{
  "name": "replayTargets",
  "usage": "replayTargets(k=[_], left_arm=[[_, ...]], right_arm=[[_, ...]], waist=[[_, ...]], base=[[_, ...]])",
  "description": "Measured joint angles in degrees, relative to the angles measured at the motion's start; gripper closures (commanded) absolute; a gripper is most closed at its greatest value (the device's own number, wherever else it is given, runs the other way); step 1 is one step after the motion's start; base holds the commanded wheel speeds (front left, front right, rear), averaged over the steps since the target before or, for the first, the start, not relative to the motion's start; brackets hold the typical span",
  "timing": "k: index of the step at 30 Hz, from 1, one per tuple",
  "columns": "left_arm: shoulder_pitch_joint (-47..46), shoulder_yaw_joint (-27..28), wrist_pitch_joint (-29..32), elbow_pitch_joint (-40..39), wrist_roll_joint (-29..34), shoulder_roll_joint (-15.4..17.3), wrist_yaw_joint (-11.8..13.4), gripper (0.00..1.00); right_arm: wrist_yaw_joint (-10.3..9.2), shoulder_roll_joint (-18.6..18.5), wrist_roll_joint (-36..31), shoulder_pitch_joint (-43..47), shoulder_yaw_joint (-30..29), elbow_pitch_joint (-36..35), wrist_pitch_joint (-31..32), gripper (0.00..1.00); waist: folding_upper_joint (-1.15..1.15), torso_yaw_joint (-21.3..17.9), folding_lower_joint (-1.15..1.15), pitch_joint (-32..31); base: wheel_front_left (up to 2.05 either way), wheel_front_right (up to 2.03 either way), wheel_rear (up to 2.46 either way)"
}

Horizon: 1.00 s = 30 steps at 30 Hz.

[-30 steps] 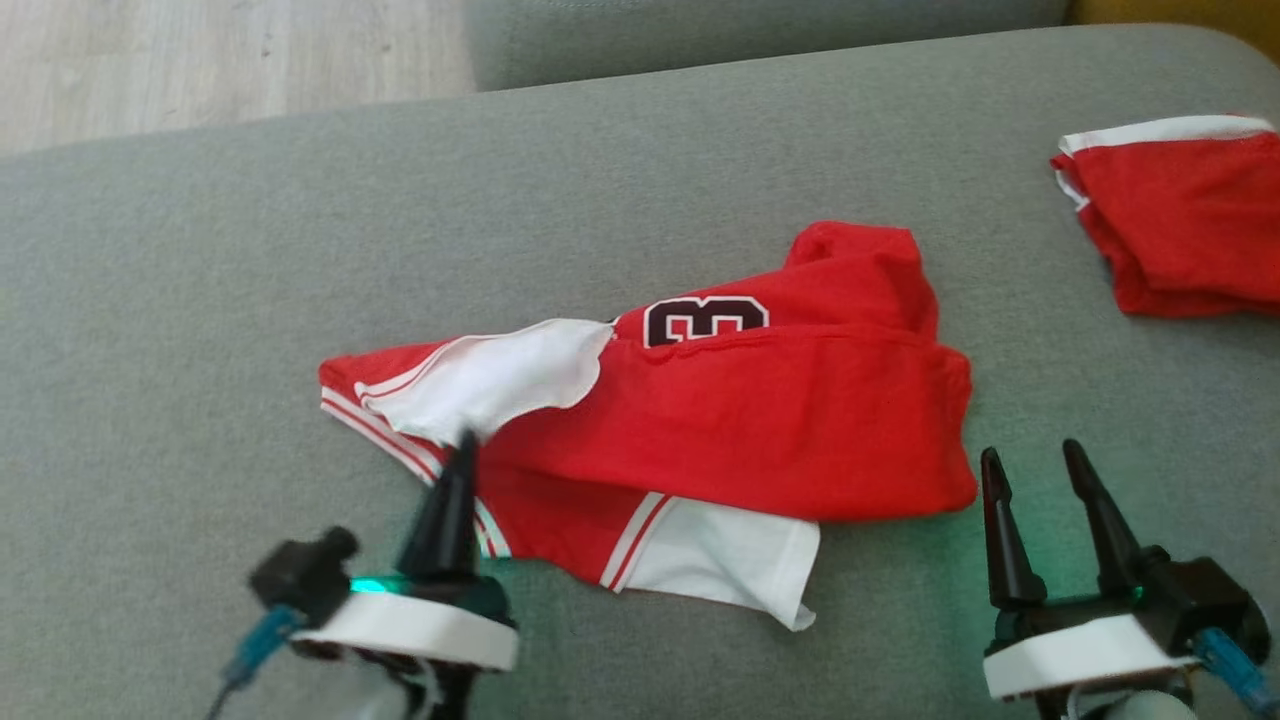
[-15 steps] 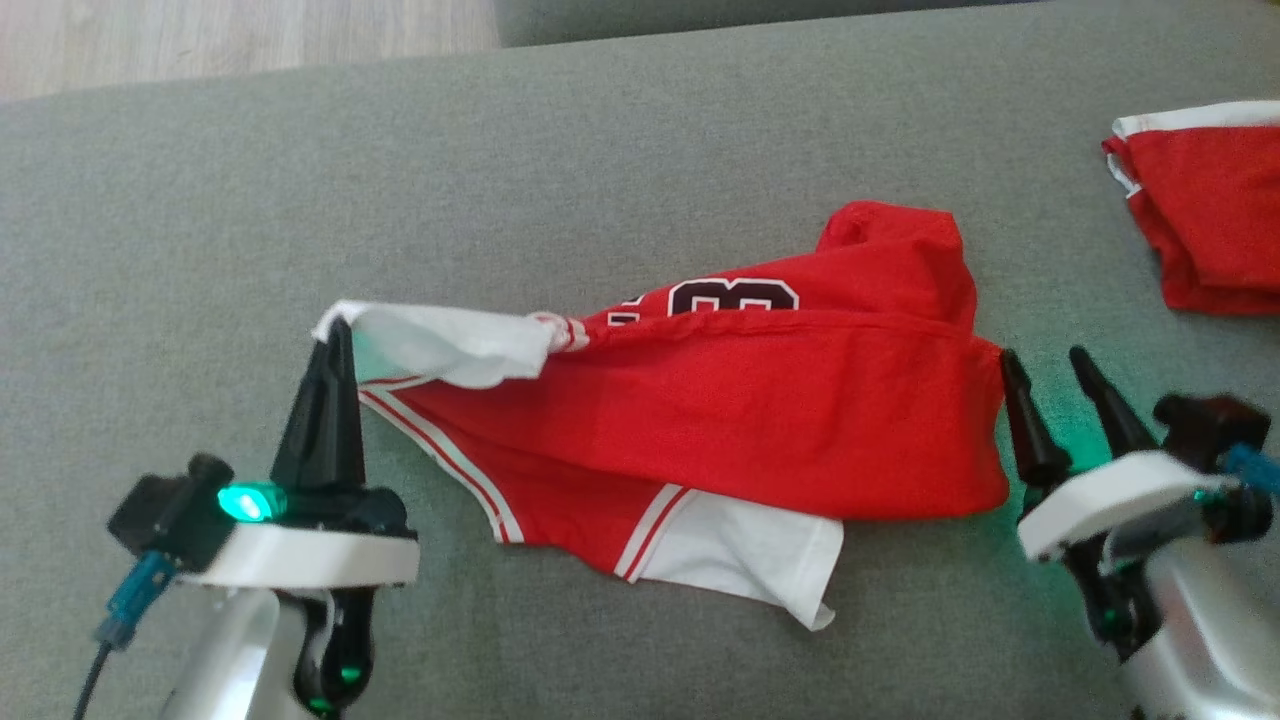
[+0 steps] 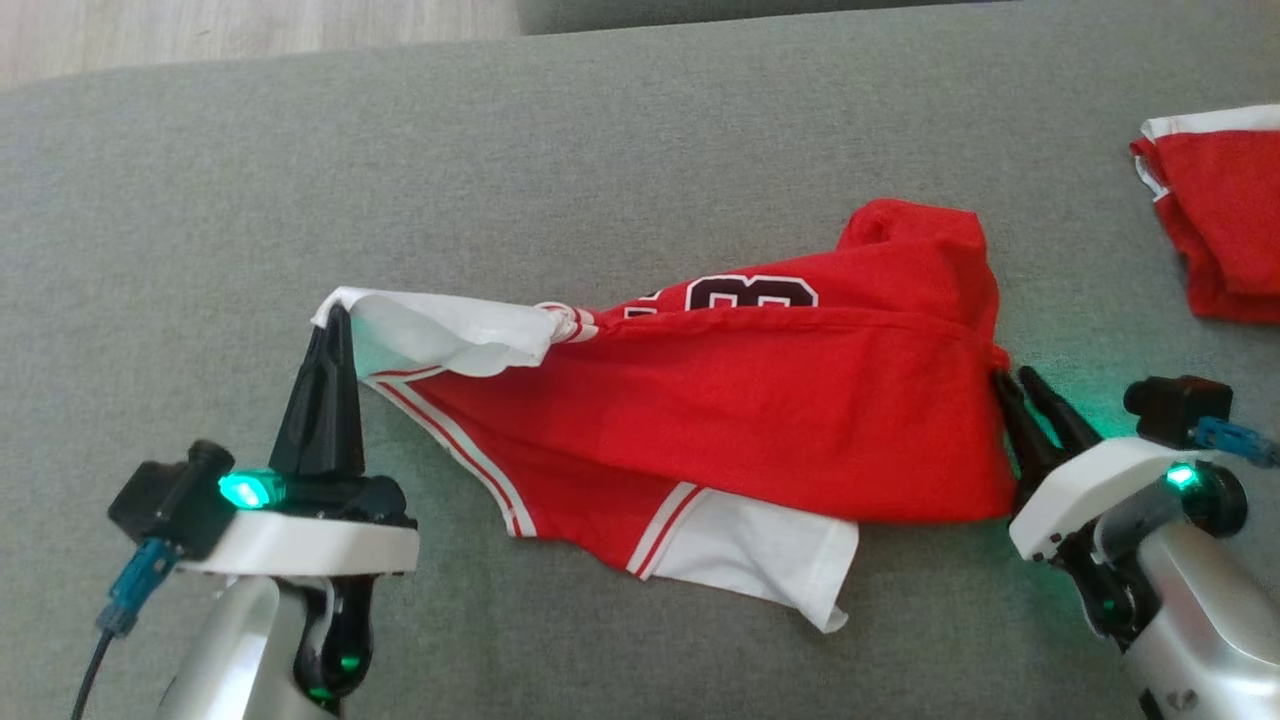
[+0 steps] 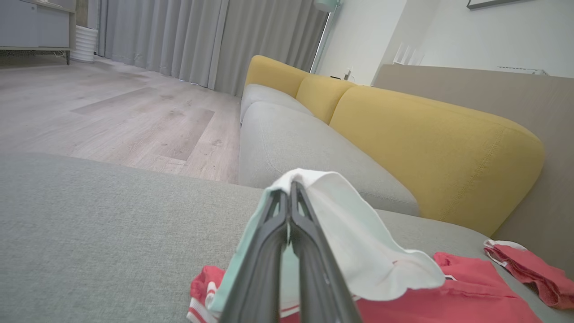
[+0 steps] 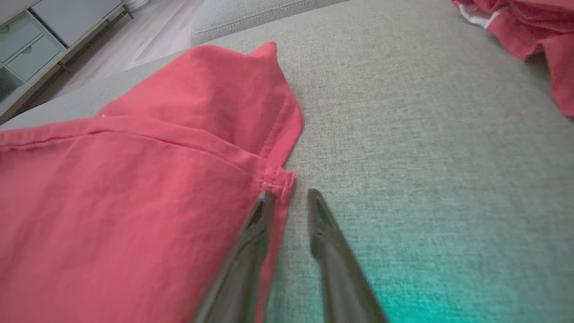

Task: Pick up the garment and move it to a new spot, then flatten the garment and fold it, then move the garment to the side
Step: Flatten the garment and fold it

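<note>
Left claw [image 3: 335, 320] pinches the white sleeve [image 3: 440, 330] of the shirt [image 3: 760, 420]; right claw [image 3: 1013, 380], slightly spread, at its red hem

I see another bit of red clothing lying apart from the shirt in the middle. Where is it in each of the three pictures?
Head view: the second red garment lies at the right edge, in the upper part.
Left wrist view: it is in the lower right corner.
Right wrist view: it is in the top right corner.
Shared landmark: the big red jersey on the grey sofa seat.
</note>
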Motion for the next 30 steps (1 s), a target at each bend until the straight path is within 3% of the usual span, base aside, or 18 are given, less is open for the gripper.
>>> replayTargets(k=[1, 2, 14, 24, 25, 26, 27, 30], left_arm=[[-0.1, 0.0, 0.0, 0.0, 0.0, 0.0, 0.0, 1.00], [-0.1, 0.0, 0.0, 0.2, 0.0, 0.0, 0.0, 1.00], [-0.3, 1.0, 0.0, 0.7, 0.0, 0.1, -0.3, 1.00], [-1.2, 2.3, 0.0, -2.0, 0.4, 1.0, -0.6, 1.00], [-1.2, 2.3, 0.1, -2.0, 0.4, 1.3, -0.9, 1.00], [-1.2, 2.3, 0.3, -2.0, 0.4, 1.6, -1.0, 1.00], [-1.2, 2.3, 0.3, -2.0, 0.2, 1.8, -1.0, 1.00], [-1.3, 2.3, 0.7, -2.0, -0.1, 2.0, -1.0, 1.00]], right_arm=[[0.00, -0.2, 0.2, -0.2, 0.5, 0.3, -0.3, 0.87], [0.00, -0.3, 0.5, -0.4, 1.0, 0.6, -0.6, 1.00], [0.00, -2.8, 2.6, -3.7, 3.8, 2.1, -6.9, 1.00], [0.00, -6.2, 6.4, -3.5, 2.9, -2.2, -8.3, 1.00], [0.00, -6.3, 7.1, -3.4, 3.2, -2.7, -7.3, 0.85], [0.00, -6.4, 7.8, -3.2, 3.6, -3.3, -6.1, 0.15], [0.00, -6.6, 8.7, -2.8, 4.4, -3.8, -4.4, 0.00], [0.00, -6.5, 11.3, -1.5, 6.2, -4.4, -0.9, 0.00]], waist=[[0.00, 0.1, 0.00, -0.1], [0.00, 0.2, 0.00, -0.2], [0.00, -0.4, 0.00, -2.1], [0.00, -1.2, -0.01, -5.4], [0.00, -1.4, -0.01, -5.7], [0.00, -1.5, -0.01, -5.8], [0.00, -1.5, -0.01, -5.8], [0.00, -1.2, -0.01, -5.1]], base=[[0.00, 0.00, 0.00], [0.00, 0.00, 0.00], [0.00, 0.00, 0.00], [0.00, 0.00, 0.00], [0.00, 0.00, 0.00], [0.00, 0.00, 0.00], [0.00, 0.00, 0.00], [0.00, 0.00, 0.00]])
